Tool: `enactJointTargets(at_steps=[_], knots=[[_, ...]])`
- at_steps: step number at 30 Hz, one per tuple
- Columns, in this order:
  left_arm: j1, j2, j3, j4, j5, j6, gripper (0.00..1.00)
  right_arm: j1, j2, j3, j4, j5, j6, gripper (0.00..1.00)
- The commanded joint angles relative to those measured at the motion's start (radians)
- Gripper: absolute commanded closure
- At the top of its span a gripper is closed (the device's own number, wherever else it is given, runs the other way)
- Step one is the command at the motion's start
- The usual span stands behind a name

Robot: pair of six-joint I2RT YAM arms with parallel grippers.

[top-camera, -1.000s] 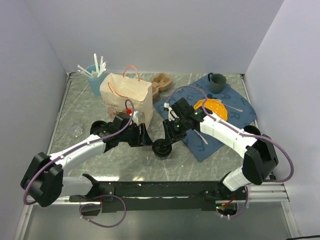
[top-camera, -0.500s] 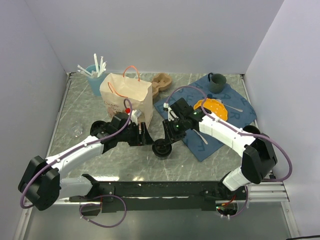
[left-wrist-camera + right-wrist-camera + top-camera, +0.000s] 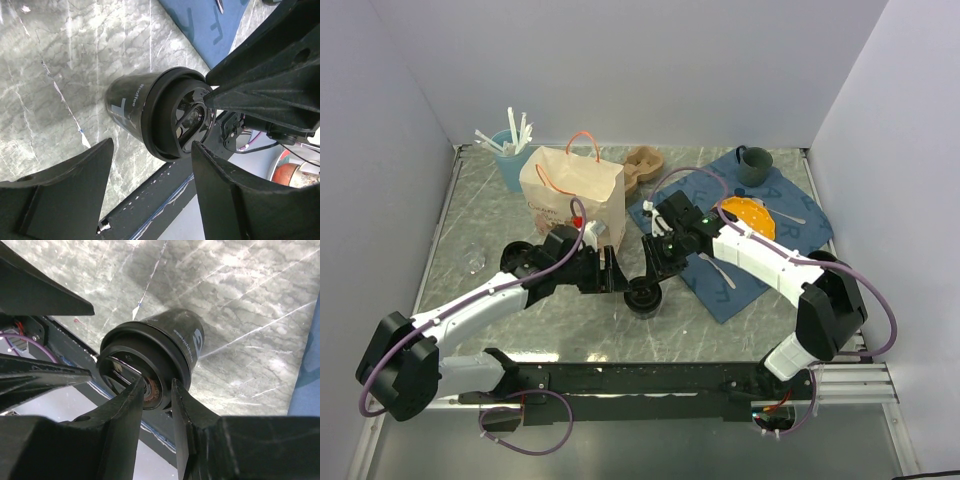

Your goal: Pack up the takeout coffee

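Right wrist view: the right fingers (image 3: 125,410) are almost closed and at the lid of the takeout coffee (image 3: 170,340), with a gap between them. The cup is on the bench (image 3: 240,300) in front of the paper bag (image 3: 572,188), and the left fingers (image 3: 60,190) are spread wide, holding nothing.

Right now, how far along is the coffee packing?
Done: nothing packed; takeout coffee stands on the table, outside the paper bag. In hand: nothing; right hand at its lid, left hand open either side of it. Left: lift it, lower it into the bag, release.
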Motion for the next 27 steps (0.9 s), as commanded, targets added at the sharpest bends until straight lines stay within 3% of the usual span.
enactJointTargets(at_steps=[1, 11, 20, 27], knots=[[-0.01, -0.015, 0.005, 0.047, 0.017, -0.003, 0.31, -0.006, 0.011, 0.047, 0.009, 0.011, 0.0, 0.64], [-0.02, 0.005, 0.002, 0.07, 0.02, -0.003, 0.31, -0.006, 0.01, 0.056, -0.003, 0.02, 0.004, 0.63], [-0.045, 0.043, 0.01, 0.083, 0.008, -0.002, 0.31, -0.019, -0.029, 0.081, -0.039, 0.032, 0.0, 0.5], [-0.054, 0.083, 0.018, 0.11, 0.016, -0.002, 0.31, -0.059, -0.082, -0.011, 0.01, -0.025, 0.0, 0.43]])
